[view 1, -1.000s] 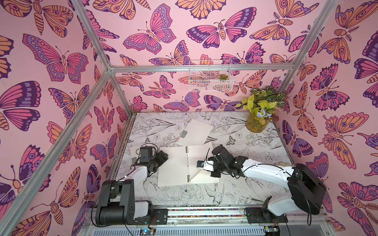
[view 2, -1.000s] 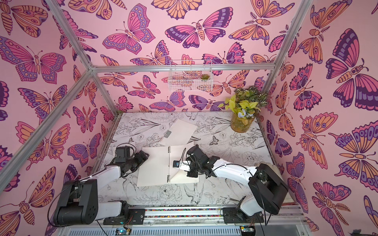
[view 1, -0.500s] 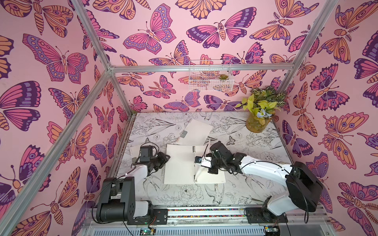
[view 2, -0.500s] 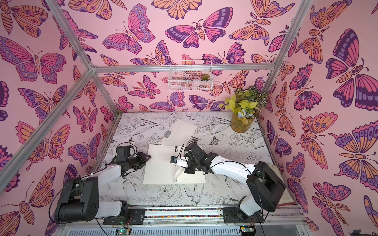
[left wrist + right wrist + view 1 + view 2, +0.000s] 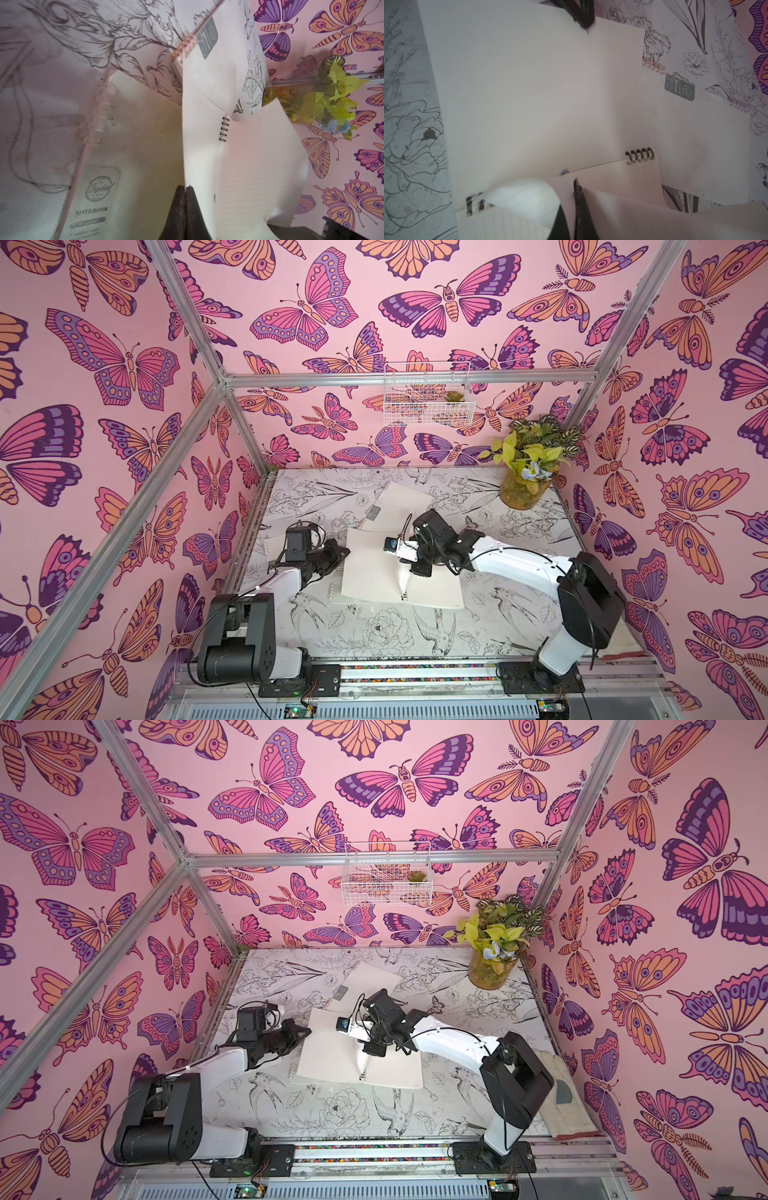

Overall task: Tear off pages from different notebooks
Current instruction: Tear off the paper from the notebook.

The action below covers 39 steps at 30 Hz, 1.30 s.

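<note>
Hiding some coils (image 5: 640,155), the page (image 5: 525,193) is pinched by right fingers (image 5: 580,209); left fingers (image 5: 178,209) clamp the cover (image 5: 529,93).

open notebook (image 5: 436,593): cream, black coils, lying flat with lined sheets facing up. its blank left leaf (image 5: 370,568) is turned over to the left, outer edge raised. one lined page (image 5: 525,193) curls up off its spine.
second notebook (image 5: 409,499): closed, pale coils, grey label (image 5: 374,512); just behind the open notebook, near corner overlapped by the blank left leaf.
third notebook (image 5: 128,145): closed, clear coils, "notebook" printed on its cover; lies under the blank left leaf, mostly hidden in both top views.
</note>
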{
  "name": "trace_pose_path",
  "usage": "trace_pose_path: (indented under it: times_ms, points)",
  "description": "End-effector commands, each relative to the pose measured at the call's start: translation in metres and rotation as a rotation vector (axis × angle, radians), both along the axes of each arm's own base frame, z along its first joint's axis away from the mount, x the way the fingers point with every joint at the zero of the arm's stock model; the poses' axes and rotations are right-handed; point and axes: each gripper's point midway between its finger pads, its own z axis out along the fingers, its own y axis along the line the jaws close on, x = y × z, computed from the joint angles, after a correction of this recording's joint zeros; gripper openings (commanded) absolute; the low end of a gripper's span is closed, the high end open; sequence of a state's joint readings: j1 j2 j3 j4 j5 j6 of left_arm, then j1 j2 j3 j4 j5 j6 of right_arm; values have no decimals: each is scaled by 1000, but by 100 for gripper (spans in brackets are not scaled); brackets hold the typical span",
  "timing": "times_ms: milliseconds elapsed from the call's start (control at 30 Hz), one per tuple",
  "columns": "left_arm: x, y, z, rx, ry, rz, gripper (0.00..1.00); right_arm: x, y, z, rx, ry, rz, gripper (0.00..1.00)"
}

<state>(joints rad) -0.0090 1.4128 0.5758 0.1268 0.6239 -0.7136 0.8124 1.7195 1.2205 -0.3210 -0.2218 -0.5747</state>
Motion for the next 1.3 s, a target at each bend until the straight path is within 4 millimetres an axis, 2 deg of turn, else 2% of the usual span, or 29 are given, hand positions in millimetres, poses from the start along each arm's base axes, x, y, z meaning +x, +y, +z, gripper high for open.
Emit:
trace_pose_path:
  times_ms: [0,200,333,400,467,567,667,767,867,933,1000,1100,1233,1267]
  points:
    - [-3,-19,6,-3,-44,-116,0,9,5,-2,-12,99,-43,0]
    - [-6,-28,6,21,-66,-187,0,33,14,-13,-40,188,-126,0]
    - [-8,-28,3,28,-56,-196,0,71,8,-13,-35,121,-252,0]
    - [-9,-27,1,38,-46,-195,0,98,5,0,28,106,-333,0]
    - [-9,-27,0,41,-42,-195,0,134,-2,20,119,70,-453,0]
    - [-10,-28,0,42,-38,-199,0,177,-9,51,269,18,-565,0]
    - [-11,-27,-1,48,-34,-199,0,208,-13,71,363,-15,-625,0]
    - [-13,-28,-3,41,-29,-209,0,234,-17,79,388,-36,-678,0]
    - [-15,-30,-5,33,-20,-221,0,261,-29,84,402,-77,-777,0]
    - [-16,-29,-6,34,-16,-219,0,276,-39,88,411,-105,-833,0]
    - [-17,-29,-6,33,-16,-220,0,292,-58,95,404,-180,-935,0]
    - [-15,-26,-4,41,-7,-197,0,298,-79,115,397,-196,-992,0]
    - [-12,-19,-1,50,-1,-156,0,277,-114,156,415,-292,-1053,0]
    - [-10,-18,-1,53,-1,-150,0,272,-126,158,408,-301,-1075,0]
